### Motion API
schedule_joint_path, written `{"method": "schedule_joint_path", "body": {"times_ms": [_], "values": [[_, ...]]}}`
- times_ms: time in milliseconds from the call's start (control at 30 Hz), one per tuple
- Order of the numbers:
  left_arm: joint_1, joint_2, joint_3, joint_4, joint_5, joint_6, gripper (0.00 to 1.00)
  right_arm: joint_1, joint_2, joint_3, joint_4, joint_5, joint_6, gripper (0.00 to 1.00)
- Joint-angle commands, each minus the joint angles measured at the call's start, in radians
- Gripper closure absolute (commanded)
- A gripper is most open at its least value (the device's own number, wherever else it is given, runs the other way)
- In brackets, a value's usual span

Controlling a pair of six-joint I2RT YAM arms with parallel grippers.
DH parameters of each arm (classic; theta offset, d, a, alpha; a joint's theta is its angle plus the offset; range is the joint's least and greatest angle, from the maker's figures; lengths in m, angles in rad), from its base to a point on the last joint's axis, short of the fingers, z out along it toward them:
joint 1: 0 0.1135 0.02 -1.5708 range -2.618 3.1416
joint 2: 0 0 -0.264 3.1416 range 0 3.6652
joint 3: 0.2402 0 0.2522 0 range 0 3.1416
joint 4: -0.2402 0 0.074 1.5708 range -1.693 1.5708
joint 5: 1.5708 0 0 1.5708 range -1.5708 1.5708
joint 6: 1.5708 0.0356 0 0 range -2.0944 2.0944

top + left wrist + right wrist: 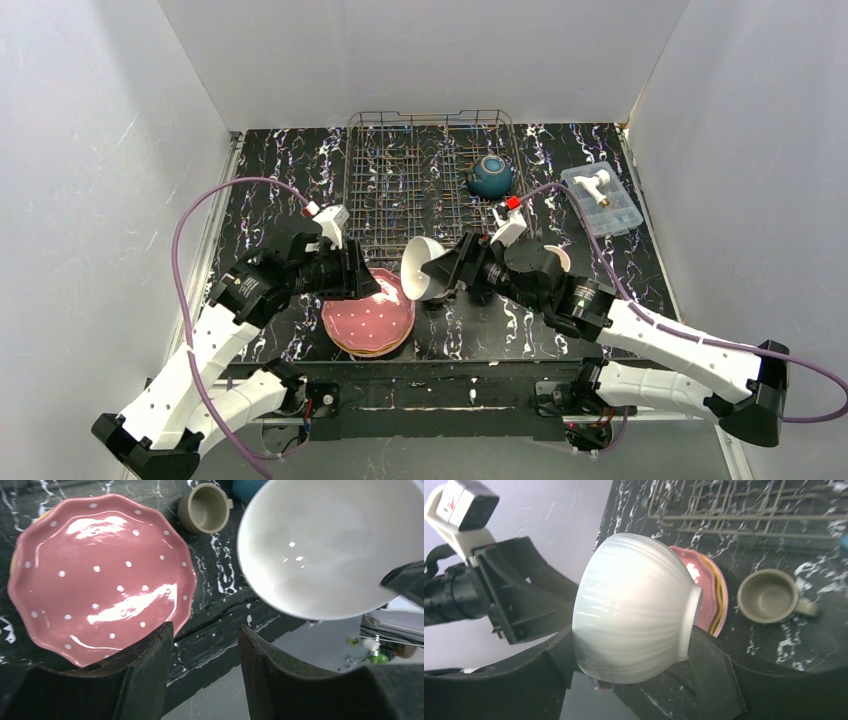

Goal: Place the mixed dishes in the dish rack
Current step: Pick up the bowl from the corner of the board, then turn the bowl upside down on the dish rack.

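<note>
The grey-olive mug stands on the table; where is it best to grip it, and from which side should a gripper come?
Probably its rim wall, from above: the grey-olive mug stands upright, mouth open, so one finger fits inside and one outside. Take the rim away from the handle, which sticks out sideways. The left gripper is open and empty.

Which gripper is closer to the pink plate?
Left. The left gripper hangs high above the pink plate; the right gripper is off to its side, holding the white bowl.
</note>
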Motion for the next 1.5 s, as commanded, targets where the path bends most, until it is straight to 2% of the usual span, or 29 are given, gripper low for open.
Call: {"method": "schedule_joint_path", "body": {"times_ms": [0,433,733,1000,1467], "values": [[-0.001,-0.027,0.019,-0.062,-0.076,0.050,0.52,-0.032,0.037,0.158,-0.039,0.080,-0.106,0.99],[-0.001,-0.079,-0.053,-0.068,-0.091,0.122,0.54,-0.164,0.252,0.460,-0.274,0.179,-0.360,0.99],[-0.001,-0.086,-0.095,-0.037,-0.044,0.151,0.56,-0.228,0.416,0.630,-0.361,0.272,-0.517,0.99],[-0.001,-0.109,-0.137,-0.021,-0.048,0.186,0.56,-0.243,0.546,0.737,-0.415,0.459,-0.665,0.99],[-0.001,-0.117,-0.172,0.021,-0.011,0.194,0.57,-0.277,0.723,0.842,-0.427,0.592,-0.825,0.99]]}}
